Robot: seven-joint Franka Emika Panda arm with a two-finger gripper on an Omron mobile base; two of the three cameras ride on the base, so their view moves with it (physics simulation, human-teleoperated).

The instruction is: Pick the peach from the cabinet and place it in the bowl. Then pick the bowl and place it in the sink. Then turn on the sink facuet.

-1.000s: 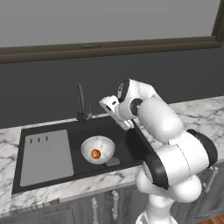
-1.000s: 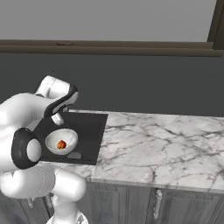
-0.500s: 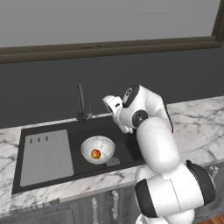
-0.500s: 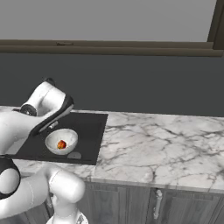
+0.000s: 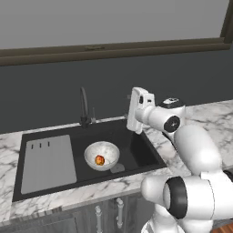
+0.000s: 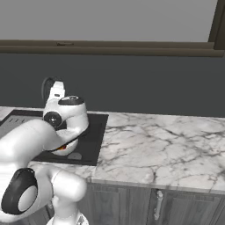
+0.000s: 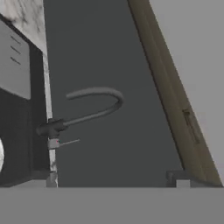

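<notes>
Raised in the air by the sink, the fingers stood wide apart, empty, facing the sink facuet; the peach sat in the bowl.

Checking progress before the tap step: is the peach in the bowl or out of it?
In. The peach lies inside the bowl, which sits in the sink basin.

No readable text, labels, brands, numbers or signs are showing anywhere, not on the sink, the faucet, the bowl or the marble counter.
</notes>
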